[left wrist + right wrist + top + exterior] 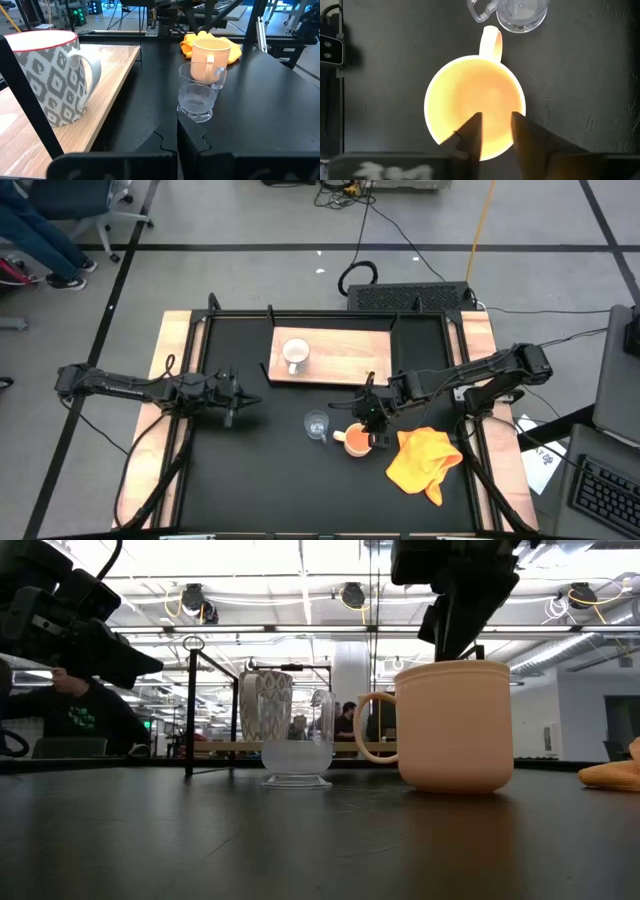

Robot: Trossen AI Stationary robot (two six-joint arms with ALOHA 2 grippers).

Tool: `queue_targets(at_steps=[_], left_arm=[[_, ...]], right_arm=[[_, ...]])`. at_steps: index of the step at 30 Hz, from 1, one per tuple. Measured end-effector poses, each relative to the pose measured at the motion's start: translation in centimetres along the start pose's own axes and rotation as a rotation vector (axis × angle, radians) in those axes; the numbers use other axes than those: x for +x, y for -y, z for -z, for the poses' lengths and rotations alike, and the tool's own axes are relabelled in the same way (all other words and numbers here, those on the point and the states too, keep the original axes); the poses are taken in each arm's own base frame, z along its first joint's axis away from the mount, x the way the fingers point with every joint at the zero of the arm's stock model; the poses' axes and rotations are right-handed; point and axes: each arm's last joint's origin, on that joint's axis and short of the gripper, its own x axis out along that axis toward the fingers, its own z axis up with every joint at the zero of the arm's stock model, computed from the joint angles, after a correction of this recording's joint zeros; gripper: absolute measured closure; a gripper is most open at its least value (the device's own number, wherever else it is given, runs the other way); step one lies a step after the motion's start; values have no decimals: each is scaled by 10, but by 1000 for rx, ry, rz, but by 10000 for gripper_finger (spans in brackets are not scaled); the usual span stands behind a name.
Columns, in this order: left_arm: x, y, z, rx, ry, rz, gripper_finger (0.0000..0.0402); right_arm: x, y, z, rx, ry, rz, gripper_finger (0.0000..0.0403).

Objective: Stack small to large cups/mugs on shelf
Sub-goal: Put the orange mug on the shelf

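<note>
Starting at the table front: yellow cloth crumpled on the right side, lying flat, nothing on it.

Orange mug sits just left of the cloth, upright on the black top, not on the shelf. Its handle points toward the glass cup. Right wrist view shows the mug empty.

Right gripper is directly over the orange mug, pointing down. Its fingers are parted with a clear gap and hang over the rim's near edge and the inside. No grip on the wall is visible, and nothing is between the fingers. Low view puts the tips right at the rim top; contact can't be told.

Glass cup stands upright on the table just beside the orange mug's handle, a small gap between them. It is empty and has its own clear handle.

Left gripper is over the left part of the table, well apart from both cups. Fingers are closed together and hold nothing. It points toward the glass.

Shelf lies behind the cups, a light wood board with black brackets. White mug stands upright on its left part; it has a grey pattern and a red rim, and nothing is stacked in it.

Beyond the table, the low view shows a seated person at left.
</note>
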Motion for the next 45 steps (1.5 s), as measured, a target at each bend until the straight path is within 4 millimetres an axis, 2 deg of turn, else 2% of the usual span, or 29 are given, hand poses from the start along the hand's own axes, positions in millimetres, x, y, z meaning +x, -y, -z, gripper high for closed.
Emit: queue_targets(at_steps=[6, 13, 23, 38, 45], left_arm=[[0, 0, 0, 0, -5, 0, 401], [0, 0, 0, 4, -5, 0, 401], [0, 0, 1, 6, -14, 0, 401], [0, 0, 1, 5, -14, -1, 401], [0, 0, 1, 3, -13, -1, 401]], right_arm=[[0, 2, -2, 2, 20, -2, 215], [-2, 8, -6, -17, 46, 5, 171], [4, 9, -9, -70, 51, 5, 165], [7, 9, -3, -40, 11, 10, 165], [19, 20, 8, 0, -1, 21, 165]])
